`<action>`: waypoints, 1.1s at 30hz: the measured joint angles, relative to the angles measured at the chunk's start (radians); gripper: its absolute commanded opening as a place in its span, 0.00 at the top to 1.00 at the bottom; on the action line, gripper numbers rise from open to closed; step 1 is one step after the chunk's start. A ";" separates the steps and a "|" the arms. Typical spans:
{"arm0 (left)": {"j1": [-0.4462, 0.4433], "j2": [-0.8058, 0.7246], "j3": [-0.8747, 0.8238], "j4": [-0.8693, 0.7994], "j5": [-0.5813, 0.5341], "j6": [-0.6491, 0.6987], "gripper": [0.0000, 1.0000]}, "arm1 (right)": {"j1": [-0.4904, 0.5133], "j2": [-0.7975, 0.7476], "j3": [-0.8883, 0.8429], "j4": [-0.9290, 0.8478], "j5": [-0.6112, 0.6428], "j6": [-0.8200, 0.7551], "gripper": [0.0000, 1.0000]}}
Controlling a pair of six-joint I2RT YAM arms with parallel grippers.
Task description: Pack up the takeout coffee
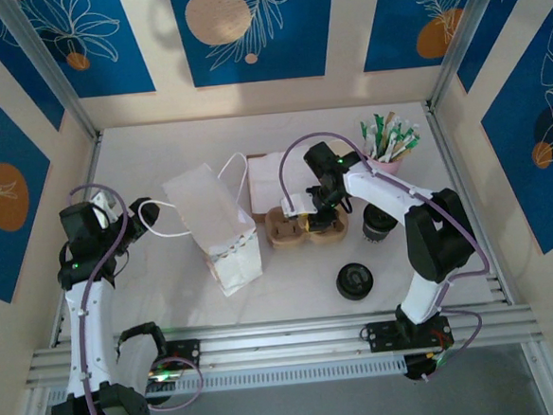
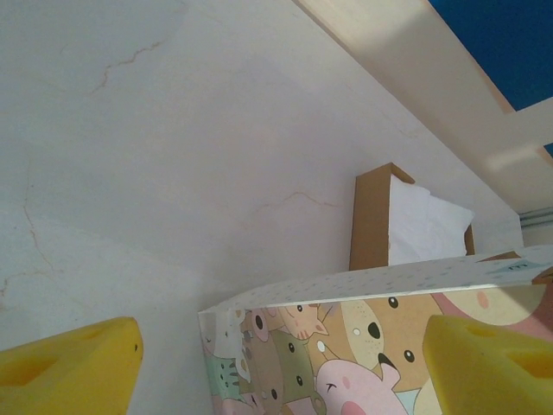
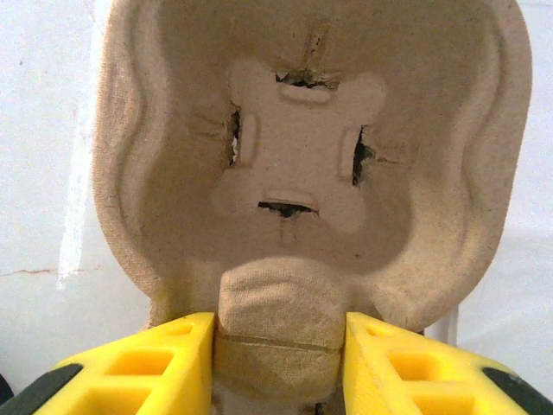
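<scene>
Slippage seems the risk: right claw (image 3: 281, 337) pinches only the thin middle ridge of the takeout coffee tray (image 1: 280, 230), mid-frame on the surface (image 1: 292, 287) beside the paper bag (image 1: 223, 235); left claw (image 2: 285, 363) gapes empty.

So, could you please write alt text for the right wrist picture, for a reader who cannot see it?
The right hand grips the middle ridge of a tan moulded-pulp cup carrier between its two yellow fingers. One empty round well, with a cross-shaped cut in its bottom, faces the camera; a white table lies behind.
</scene>
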 measured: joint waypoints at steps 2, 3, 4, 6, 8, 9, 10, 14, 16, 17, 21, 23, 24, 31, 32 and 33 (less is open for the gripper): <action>0.000 0.000 0.000 0.000 0.000 0.000 0.16 | -0.001 -0.006 0.000 -0.003 -0.001 0.001 0.60; 0.000 0.000 0.000 0.000 0.000 0.000 0.16 | -0.001 -0.011 0.000 -0.004 -0.004 0.001 0.60; 0.000 0.000 0.000 0.000 0.000 0.000 0.16 | -0.002 -0.017 0.000 -0.003 -0.004 0.003 0.60; 0.000 0.000 0.000 0.000 -0.003 0.000 0.16 | -0.004 -0.033 0.000 -0.004 -0.011 0.006 0.60; 0.000 0.000 0.000 0.000 -0.006 0.000 0.16 | -0.010 -0.045 0.000 -0.008 -0.033 0.013 0.59; 0.000 0.000 0.000 0.000 -0.007 0.000 0.16 | -0.013 -0.048 0.000 -0.011 -0.045 0.017 0.59; 0.000 0.000 0.000 0.000 -0.007 0.000 0.16 | -0.012 -0.048 0.000 -0.014 -0.044 0.018 0.60; 0.000 0.000 0.000 0.000 -0.007 0.000 0.16 | 0.000 -0.047 -0.009 -0.011 0.023 0.003 0.63; 0.000 0.000 0.000 0.000 -0.007 0.000 0.16 | -0.006 -0.047 -0.009 -0.014 -0.013 0.018 0.61; 0.000 0.000 0.000 0.000 -0.007 0.000 0.16 | -0.008 -0.047 -0.005 -0.018 -0.023 0.020 0.63; 0.000 0.000 0.000 0.000 -0.007 0.000 0.16 | 0.000 -0.047 -0.005 -0.011 0.002 0.018 0.58; 0.000 0.000 0.000 0.000 -0.007 0.000 0.16 | -0.005 -0.047 0.005 -0.019 -0.037 0.037 0.61; 0.000 0.000 0.000 0.000 -0.007 0.000 0.16 | -0.005 -0.047 0.016 -0.027 -0.034 0.038 0.63; 0.000 0.000 0.000 0.000 -0.012 0.002 0.16 | -0.006 -0.042 0.038 -0.042 -0.035 0.053 0.61; 0.000 0.000 0.000 -0.001 -0.016 0.003 0.16 | -0.006 -0.042 0.040 -0.039 -0.040 0.054 0.60; 0.000 0.000 0.000 -0.002 -0.019 0.003 0.16 | -0.009 -0.042 0.039 -0.036 -0.054 0.062 0.60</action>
